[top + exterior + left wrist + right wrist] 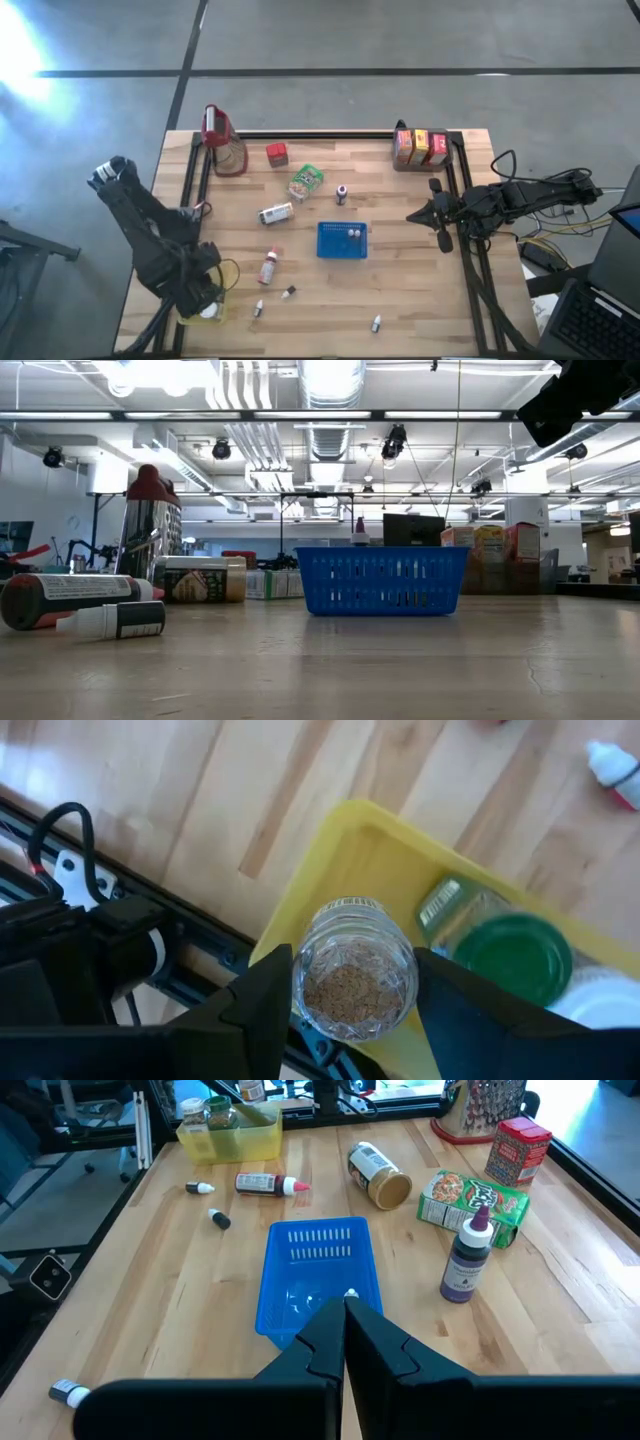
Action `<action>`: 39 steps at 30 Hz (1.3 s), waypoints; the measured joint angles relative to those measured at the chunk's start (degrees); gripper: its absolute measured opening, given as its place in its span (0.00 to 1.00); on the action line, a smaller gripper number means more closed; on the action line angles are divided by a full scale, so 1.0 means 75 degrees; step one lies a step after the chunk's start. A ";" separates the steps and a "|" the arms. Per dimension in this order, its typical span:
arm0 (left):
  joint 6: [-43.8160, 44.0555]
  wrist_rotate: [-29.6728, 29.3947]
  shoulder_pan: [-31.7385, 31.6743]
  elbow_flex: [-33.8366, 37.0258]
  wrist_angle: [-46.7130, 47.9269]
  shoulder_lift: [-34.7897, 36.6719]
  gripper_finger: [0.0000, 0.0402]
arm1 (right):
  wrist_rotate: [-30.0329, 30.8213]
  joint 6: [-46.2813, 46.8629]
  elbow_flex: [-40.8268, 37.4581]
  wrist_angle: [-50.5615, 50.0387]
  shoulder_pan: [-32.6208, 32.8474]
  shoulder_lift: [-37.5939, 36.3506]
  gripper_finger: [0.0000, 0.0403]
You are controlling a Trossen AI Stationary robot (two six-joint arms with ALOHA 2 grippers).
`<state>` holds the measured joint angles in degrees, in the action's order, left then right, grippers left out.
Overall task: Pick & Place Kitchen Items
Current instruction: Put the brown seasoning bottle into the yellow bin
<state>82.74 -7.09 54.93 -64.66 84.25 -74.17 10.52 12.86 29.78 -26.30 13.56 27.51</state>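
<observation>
Left gripper (350,1010) pinches a clear jar (358,982) over the yellow bin (330,860) at the table's front-left corner. Right gripper (412,216), fingers pressed together, hovers near the right edge.

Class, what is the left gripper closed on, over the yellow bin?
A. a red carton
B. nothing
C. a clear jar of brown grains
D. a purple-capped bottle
C: the left gripper has a finger on each side of the clear jar above the yellow bin.

left gripper (205,300): jaws clamped on load | right gripper (412,217): jaws closed, empty
</observation>
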 joint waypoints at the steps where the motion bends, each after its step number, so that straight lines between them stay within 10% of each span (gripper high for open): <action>1: 0.0075 0.0000 0.0107 0.0001 0.0002 0.0023 0.48 | 0.0000 0.0000 0.0000 0.0000 0.0000 0.0003 0.02; 16: 0.0751 0.0327 0.2149 0.0112 -0.0740 0.0137 0.48 | 0.0000 0.0000 0.0000 0.0000 0.0003 0.0000 0.02; 27: -0.1473 0.0492 0.2212 0.1045 -0.2753 0.0122 0.48 | -0.0002 0.0000 0.0000 0.0000 0.0000 0.0002 0.02; 39: -0.1422 0.0362 0.2206 0.1710 -0.3800 0.0042 0.48 | -0.0001 0.0000 0.0000 0.0000 0.0000 0.0001 0.02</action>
<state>72.08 -4.38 71.48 -51.84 55.75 -73.86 10.52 12.86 29.78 -26.30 13.56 27.51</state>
